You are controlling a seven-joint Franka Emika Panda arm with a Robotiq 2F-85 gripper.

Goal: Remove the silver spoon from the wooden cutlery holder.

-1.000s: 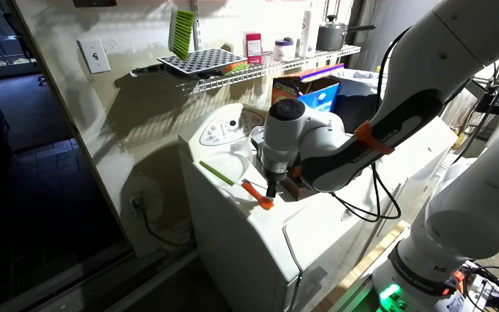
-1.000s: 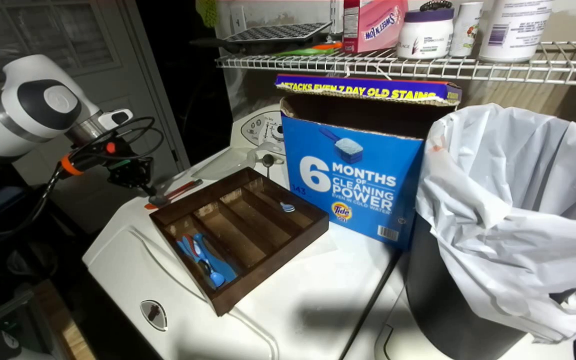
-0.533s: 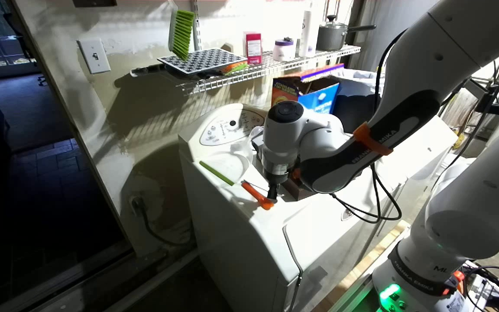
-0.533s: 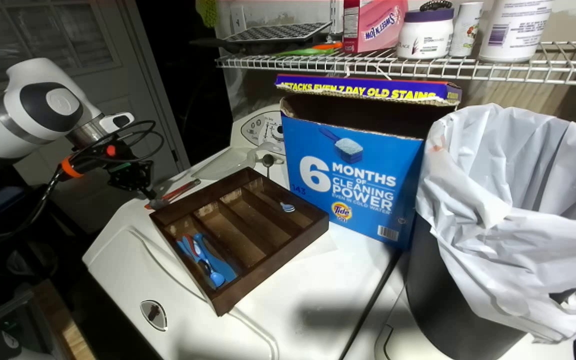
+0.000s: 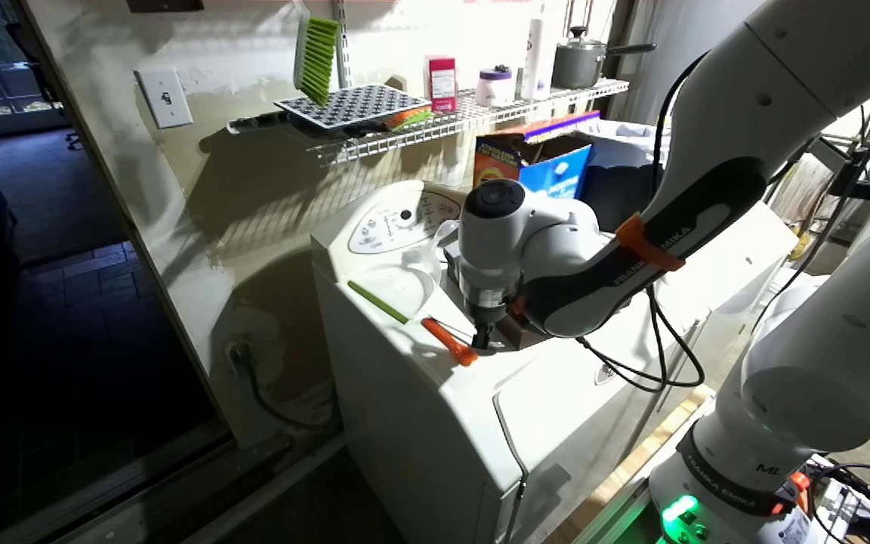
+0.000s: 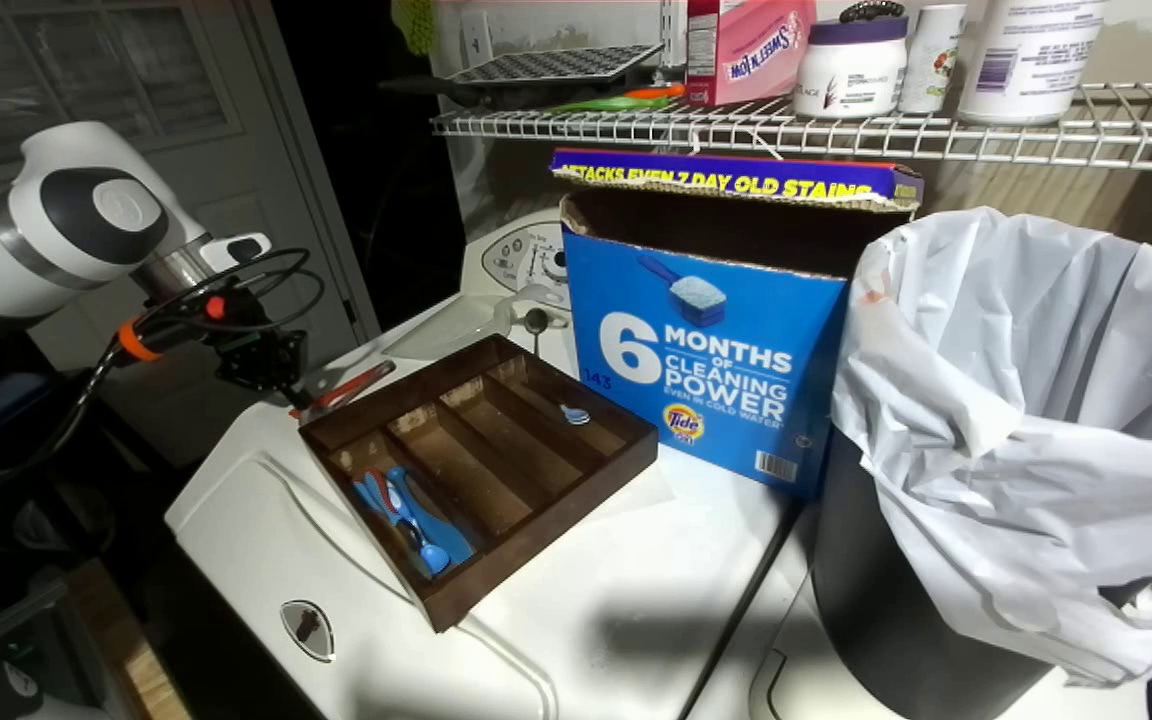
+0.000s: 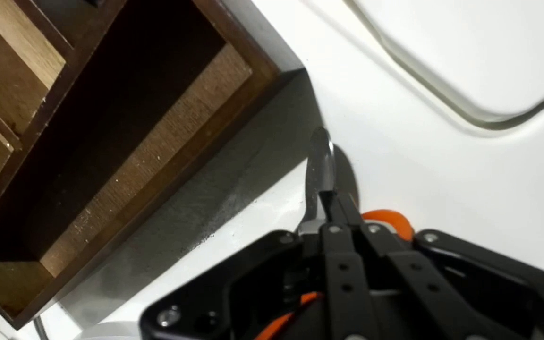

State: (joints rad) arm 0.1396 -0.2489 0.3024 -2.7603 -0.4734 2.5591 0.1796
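Observation:
The wooden cutlery holder [image 6: 544, 530] is a dark brown divided tray on the white washer top; it also shows in the wrist view [image 7: 182, 157]. My gripper [image 7: 335, 192] is low beside it, outside the tray, fingers drawn together. A silver utensil, seemingly the silver spoon [image 7: 320, 165], runs into the fingertips just above or on the washer; the contact is partly hidden by the fingers. In both exterior views the gripper [image 5: 482, 340] [image 6: 298, 398] is beside an orange utensil [image 5: 446, 340]. Blue-handled utensils [image 6: 416, 525] and a small pale spoon-like thing [image 6: 574, 413] lie in the tray.
A blue detergent box [image 6: 706, 350] stands behind the tray, and a lined bin [image 6: 996, 250] stands beside the box. A clear plastic piece with a green edge [image 5: 378, 302] lies near the orange utensil. A wire shelf [image 6: 736, 150] hangs above. A dark round-headed utensil [image 6: 536, 320] is behind the tray.
My gripper has moved slightly down and a little away from the orange utensil's end. The silver surface at the fingertips has turned or become hidden in both exterior views. The tray has not moved.

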